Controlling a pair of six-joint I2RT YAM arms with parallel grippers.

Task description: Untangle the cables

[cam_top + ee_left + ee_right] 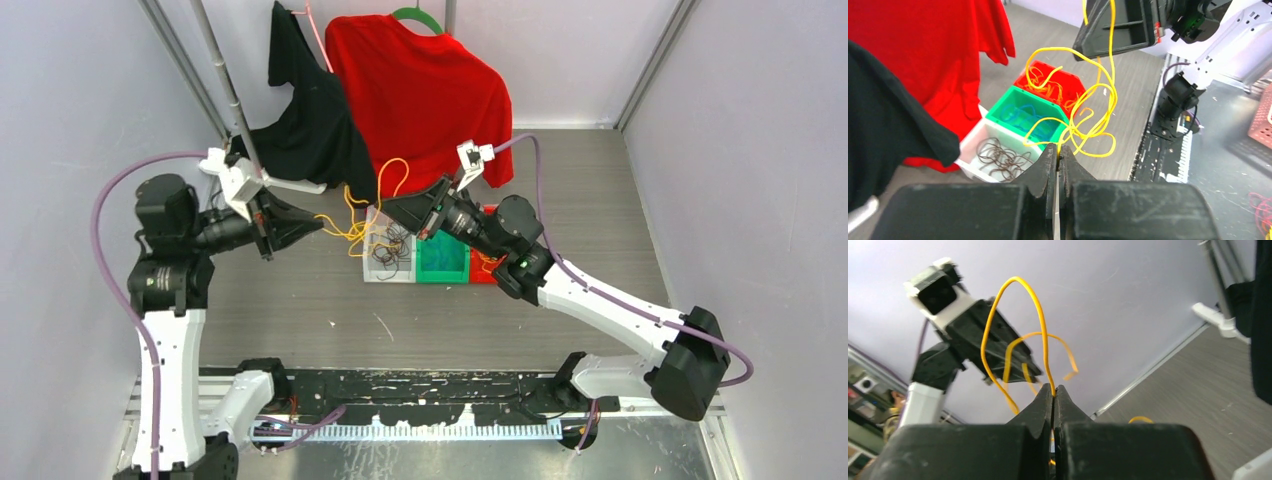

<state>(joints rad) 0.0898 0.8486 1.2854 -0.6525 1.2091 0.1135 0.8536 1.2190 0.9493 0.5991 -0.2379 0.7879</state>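
A tangle of yellow cable (358, 226) hangs in the air between my two grippers, above the bins. My left gripper (322, 222) is shut on one strand of that yellow cable (1093, 120), pinched at the fingertips of the left gripper (1059, 149). My right gripper (385, 205) is shut on another strand, and the yellow cable (1040, 310) loops up out of the tips of the right gripper (1053, 387). Dark brown cables (1000, 155) lie in the white bin, blue cables (1018, 114) in the green bin, and orange cables (1048, 87) in the red bin.
The white bin (375, 272), green bin (443, 275) and red bin (485, 270) stand side by side mid-table. A red shirt (420, 90) and a black garment (305, 120) hang from a rack at the back, close behind both grippers.
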